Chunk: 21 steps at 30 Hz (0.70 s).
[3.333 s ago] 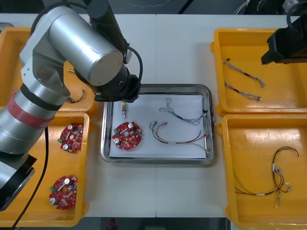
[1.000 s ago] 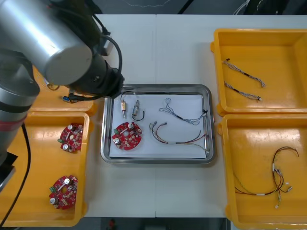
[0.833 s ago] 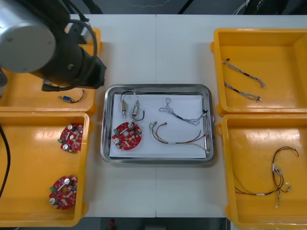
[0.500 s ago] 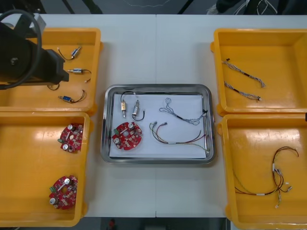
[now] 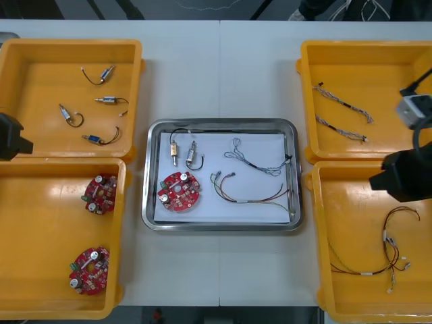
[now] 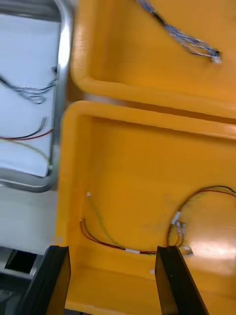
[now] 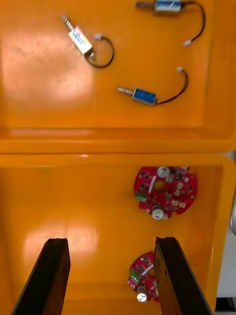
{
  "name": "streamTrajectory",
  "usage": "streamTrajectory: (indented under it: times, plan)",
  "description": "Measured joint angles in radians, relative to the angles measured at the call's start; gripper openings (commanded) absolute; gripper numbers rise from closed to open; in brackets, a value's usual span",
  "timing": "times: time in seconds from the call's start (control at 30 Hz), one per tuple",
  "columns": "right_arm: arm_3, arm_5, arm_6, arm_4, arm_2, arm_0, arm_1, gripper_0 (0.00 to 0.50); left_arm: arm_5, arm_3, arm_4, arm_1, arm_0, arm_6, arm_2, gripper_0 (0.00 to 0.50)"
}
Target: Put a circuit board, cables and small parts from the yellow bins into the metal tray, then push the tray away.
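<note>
Black fingers of our left gripper (image 7: 112, 241) stand spread, holding nothing. One red circuit board (image 7: 145, 276) lies between them and another board (image 7: 165, 192) just past their tips. Our right gripper (image 6: 113, 248) is spread and bare too, with a red and yellow cable (image 6: 132, 251) between its fingertips. Farther out, the metal tray (image 5: 219, 123) holds two small metal parts (image 5: 192, 154). Three seconds ago it held one part and our left arm covered its edge. Both arms now sit over the side bins.

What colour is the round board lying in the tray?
The circuit board is red, with small silvery bits on top. The front view shows it best.
</note>
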Motion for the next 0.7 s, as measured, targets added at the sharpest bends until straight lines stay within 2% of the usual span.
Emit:
streamTrajectory:
  times: [0.23,0.37,0.7]
  plan:
    - [0.032,0.0,0.0,-0.036,0.233,-0.221,0.006,0.5,0.0,-0.03,0.002,0.001,0.142,0.0,0.058,0.5]
    - [0.081,0.0,0.0,-0.027,0.347,-0.321,0.052,0.5,0.0,-0.031,0.003,0.001,0.181,-0.001,0.078,0.5]
    - [0.239,0.0,0.03,0.125,0.561,-0.478,0.227,0.5,0.0,-0.033,0.005,0.002,0.203,-0.019,0.086,0.5]
